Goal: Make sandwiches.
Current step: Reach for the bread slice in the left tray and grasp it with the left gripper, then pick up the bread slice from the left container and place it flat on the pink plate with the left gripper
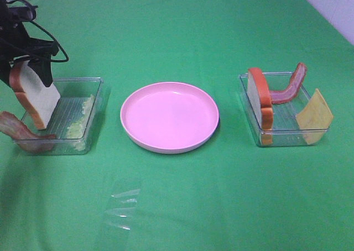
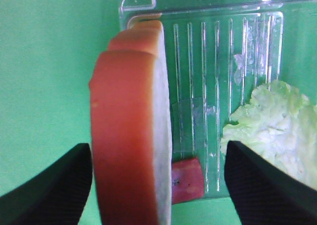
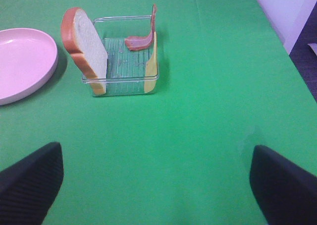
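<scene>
A white bread slice (image 1: 37, 99) with an orange-brown crust stands tilted in the left clear tray (image 1: 95, 90). My left gripper (image 1: 34, 63) is at its top edge. In the left wrist view the slice (image 2: 131, 136) stands between the wide-apart fingers of the left gripper (image 2: 158, 185), close to one finger and apart from the other. Pale green lettuce (image 1: 77, 118) and a bacon strip (image 1: 19, 130) are in the same tray. My right gripper (image 3: 156, 185) is open and empty over bare cloth. It is out of the high view.
A round pink plate (image 1: 169, 116) sits in the middle, with nothing on it. The right tray (image 1: 287, 135) holds another bread slice (image 1: 261, 99), a bacon strip (image 1: 290, 88) and a yellow cheese square (image 1: 314, 117). A clear plastic scrap (image 1: 123, 207) lies at the front.
</scene>
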`<state>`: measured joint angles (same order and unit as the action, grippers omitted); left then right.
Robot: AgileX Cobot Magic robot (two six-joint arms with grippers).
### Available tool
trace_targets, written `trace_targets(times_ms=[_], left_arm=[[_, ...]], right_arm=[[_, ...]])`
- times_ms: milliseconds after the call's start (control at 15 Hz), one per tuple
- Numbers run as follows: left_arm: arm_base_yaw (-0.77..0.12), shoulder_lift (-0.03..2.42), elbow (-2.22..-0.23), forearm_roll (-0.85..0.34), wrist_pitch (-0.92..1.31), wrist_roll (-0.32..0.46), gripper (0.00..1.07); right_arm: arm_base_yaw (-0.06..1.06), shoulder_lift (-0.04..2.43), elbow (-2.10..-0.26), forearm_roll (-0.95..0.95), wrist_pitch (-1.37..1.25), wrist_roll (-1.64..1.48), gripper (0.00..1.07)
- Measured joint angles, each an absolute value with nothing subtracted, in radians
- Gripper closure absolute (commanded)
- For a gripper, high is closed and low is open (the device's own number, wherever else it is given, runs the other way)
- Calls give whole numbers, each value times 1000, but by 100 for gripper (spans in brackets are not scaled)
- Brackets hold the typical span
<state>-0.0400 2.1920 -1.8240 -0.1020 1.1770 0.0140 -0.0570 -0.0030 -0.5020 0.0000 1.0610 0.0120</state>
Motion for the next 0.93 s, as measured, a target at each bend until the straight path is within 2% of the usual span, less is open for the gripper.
trace_targets(times_ms=[133,333,400,533,933], left_arm=[[-40,2192,-1824,-102,1168,22,41],[-40,2192,-1824,-87,1155,25,83],[-40,2192,-1824,-84,1155,25,94],[-40,2192,-1824,-84,1155,25,107],[-40,2192,-1827,-94,1181,25,107]], right_arm=[[-57,-3,-502,0,1061,12,8],[-57,-3,-502,0,1061,12,8],[-57,-3,-502,0,1061,12,8],[-57,-3,-502,0,1061,12,8],[-57,-3,-502,0,1061,12,8]])
